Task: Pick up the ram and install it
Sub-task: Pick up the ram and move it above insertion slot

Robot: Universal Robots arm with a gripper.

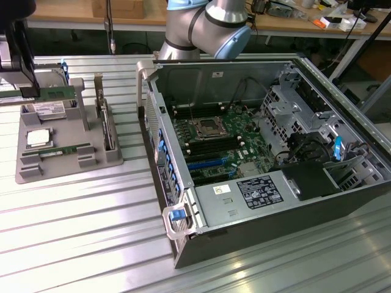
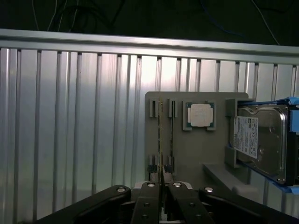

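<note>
Ram [image 1: 58, 93] is pinched in your gripper [image 1: 27, 90], whose fingers are pressed onto it, at the upper left of the exterior view over the grey tray [image 1: 24, 174]. You cannot tell whether it clears the tray. A second stick [image 1: 64, 149] lies beside the processor [image 1: 38, 137]. The open case [image 1: 208, 247] fills the right.

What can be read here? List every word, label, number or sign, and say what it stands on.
No text reads clearly.
White label on the hard drive: too small to read.
Black label on the power supply: blurred.
White sticker beside it: blurred.
The ram in the tool: no legible print.
</note>
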